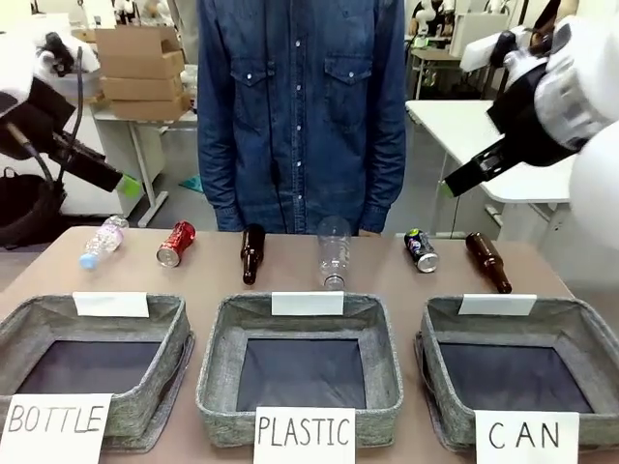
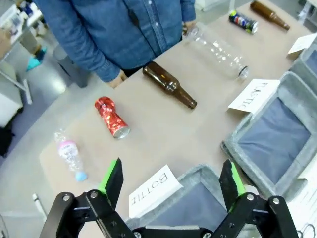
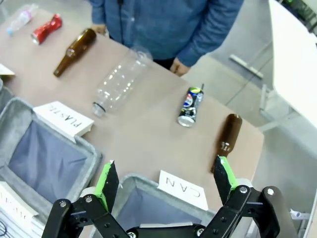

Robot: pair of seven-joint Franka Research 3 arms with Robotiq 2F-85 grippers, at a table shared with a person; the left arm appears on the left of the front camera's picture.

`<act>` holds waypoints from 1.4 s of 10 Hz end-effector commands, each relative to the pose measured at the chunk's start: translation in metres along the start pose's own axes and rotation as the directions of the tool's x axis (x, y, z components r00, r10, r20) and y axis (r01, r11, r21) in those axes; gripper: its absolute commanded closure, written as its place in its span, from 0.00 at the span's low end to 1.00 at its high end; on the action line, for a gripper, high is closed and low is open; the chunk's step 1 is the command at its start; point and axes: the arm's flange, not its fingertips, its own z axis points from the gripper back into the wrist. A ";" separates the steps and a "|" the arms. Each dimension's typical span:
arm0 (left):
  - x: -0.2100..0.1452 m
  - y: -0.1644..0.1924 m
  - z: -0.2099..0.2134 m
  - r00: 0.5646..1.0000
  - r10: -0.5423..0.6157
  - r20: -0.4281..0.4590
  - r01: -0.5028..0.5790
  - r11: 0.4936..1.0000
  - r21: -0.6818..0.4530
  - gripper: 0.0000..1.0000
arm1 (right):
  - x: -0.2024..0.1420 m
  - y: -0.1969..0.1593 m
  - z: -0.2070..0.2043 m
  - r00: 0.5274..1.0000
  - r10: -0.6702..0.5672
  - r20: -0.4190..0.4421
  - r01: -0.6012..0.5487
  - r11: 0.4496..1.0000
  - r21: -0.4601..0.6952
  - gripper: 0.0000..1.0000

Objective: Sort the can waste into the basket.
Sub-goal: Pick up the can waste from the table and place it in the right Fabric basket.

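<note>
A brown counter seen from the robot's side, with a person in a blue denim shirt standing at the far edge; three grey fabric baskets stand in a row along the near edge, and the rectangular grey one with the white "CAN" sign is on the robot's right.

Six items lie in a line beyond the baskets; the dark blue metal drink can with green and red marks rests on its side just behind the CAN basket, with a brown glass bottle beside it on the right; the dented shiny red metal can lies on its side well apart at the left end, between a small crushed clear plastic bottle and another brown glass bottle.

The right end effector hovers above the CAN basket, fingers spread wide and holding nothing; the left end effector hangs over the left-hand basket, also spread and empty.

From the right wrist, the blue can lies ahead of the fingers and a little to one side, its long axis pointing roughly away from the end effector, so the fingers would likely close across its width; the right arm is clearly the nearer one to it; the red can lies nearer the left arm, its open end towards the baskets, far from the CAN basket.
</note>
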 end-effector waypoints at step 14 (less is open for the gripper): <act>-0.153 0.147 -0.014 0.348 0.821 -0.452 -0.750 -0.045 -0.660 0.00 | -0.101 -0.170 -0.002 0.498 -0.665 -0.556 0.764 0.033 0.645 0.00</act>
